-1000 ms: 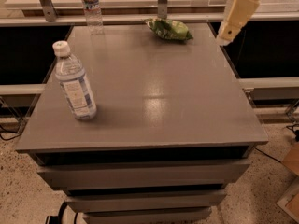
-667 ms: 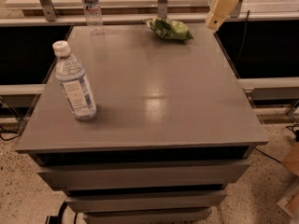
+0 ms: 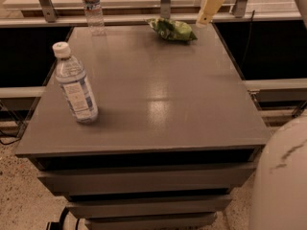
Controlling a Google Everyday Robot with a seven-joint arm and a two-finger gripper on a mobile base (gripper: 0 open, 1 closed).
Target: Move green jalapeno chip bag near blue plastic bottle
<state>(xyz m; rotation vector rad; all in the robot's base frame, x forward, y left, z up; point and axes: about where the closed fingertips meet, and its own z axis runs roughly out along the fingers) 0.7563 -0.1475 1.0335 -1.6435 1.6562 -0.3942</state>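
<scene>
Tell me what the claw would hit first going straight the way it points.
The claw, above the table's far right corner, points down and slightly left. It would likely meet the tabletop just right of the green jalapeno chip bag, maybe clipping the bag's end; depth is unclear.

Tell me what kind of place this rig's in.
Likely a lab or office test station: grey drawer cabinet on speckled floor, staged blue plastic bottle and green jalapeno chip bag, claw hanging beside the bag.
</scene>
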